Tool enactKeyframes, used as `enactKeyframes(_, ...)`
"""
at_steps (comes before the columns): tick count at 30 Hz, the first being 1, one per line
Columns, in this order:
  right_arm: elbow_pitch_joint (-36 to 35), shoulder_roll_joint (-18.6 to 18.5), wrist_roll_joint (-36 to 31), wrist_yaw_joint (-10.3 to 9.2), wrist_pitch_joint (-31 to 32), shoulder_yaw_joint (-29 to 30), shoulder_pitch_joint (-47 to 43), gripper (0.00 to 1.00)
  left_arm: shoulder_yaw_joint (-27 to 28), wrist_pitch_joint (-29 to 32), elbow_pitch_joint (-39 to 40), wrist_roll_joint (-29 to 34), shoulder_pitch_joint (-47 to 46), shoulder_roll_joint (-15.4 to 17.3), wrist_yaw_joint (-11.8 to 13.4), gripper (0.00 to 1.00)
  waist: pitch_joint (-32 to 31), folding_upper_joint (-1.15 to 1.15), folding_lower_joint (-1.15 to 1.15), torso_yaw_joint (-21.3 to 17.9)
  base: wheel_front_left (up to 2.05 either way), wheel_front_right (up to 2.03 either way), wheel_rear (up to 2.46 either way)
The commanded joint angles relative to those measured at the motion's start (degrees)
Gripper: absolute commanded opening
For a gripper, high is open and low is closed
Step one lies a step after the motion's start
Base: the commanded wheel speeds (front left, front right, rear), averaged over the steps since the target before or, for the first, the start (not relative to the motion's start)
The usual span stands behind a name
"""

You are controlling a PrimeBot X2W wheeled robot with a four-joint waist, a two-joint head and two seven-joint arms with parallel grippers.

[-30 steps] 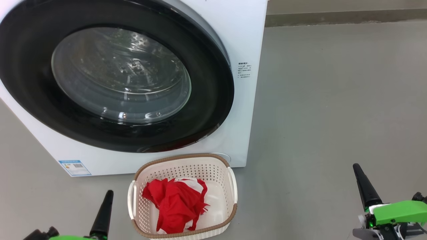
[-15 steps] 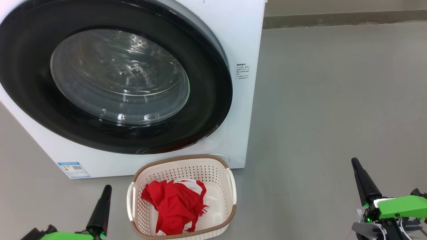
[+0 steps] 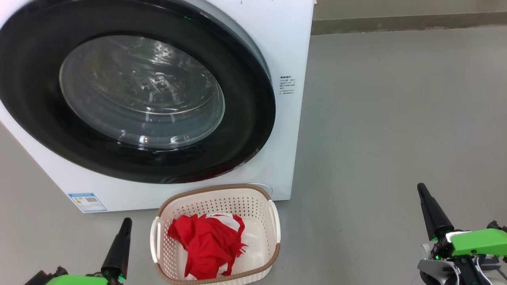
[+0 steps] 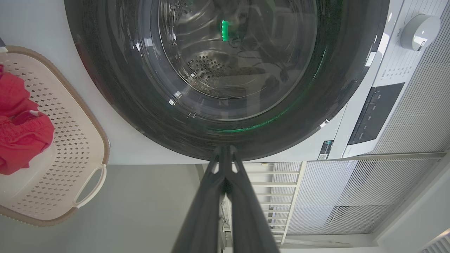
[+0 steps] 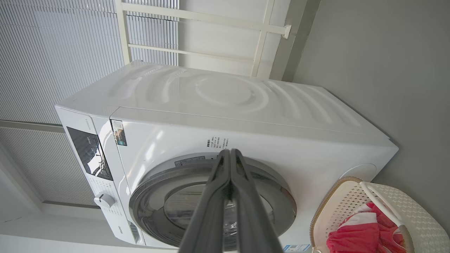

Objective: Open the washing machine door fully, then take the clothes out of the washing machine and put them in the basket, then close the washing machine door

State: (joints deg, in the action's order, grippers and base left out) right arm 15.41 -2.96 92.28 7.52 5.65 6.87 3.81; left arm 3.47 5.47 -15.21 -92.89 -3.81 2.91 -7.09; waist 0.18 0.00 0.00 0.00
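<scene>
The white washing machine (image 3: 289, 43) stands ahead, and its black-rimmed door (image 3: 245, 118) lies flush against the front. Through the glass (image 3: 142, 91) I see bare steel drum. The cream basket (image 3: 216, 189) sits on the floor just below the door, with the red and white clothes (image 3: 206, 241) heaped inside. My left gripper (image 3: 126, 221) is shut and empty at the lower left, left of the basket. My right gripper (image 3: 420, 187) is shut and empty at the lower right, well clear of the machine. The wrist views show the door (image 4: 140, 116), the basket (image 5: 415, 218), the clothes (image 4: 21, 137) and shut fingertips (image 5: 230, 153).
Grey floor (image 3: 396, 118) spreads to the right of the machine, ending at a low wall base (image 3: 408, 19). A control panel (image 4: 374, 114) and a dial (image 4: 420, 28) sit on the machine's front. White slatted panels (image 4: 351, 196) stand beside it.
The head view has shifted a little, so the machine sits slightly further left. Both grippers have risen a touch and stay shut. Door, basket and clothes are unmoved.
</scene>
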Motion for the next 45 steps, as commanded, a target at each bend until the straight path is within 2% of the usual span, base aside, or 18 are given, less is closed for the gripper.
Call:
enactKeyframes(1, -1.4, -0.3, 0.2, -0.03, 0.5, -0.8, 2.3, 0.00, 2.1, 0.2, 1.2, -0.1, -2.3, 0.7, -0.4, 0.00, 0.0, 0.00, 0.00, 0.0, 0.00, 0.00, 0.00)
enactKeyframes(45, -1.4, -0.1, 0.0, -0.03, 0.7, -0.5, 2.4, 0.00, 2.5, 0.6, 1.2, 0.3, -2.3, 0.4, -0.4, 0.00, 0.0, 0.00, 0.00, 0.0, 0.00, 0.00, 0.00)
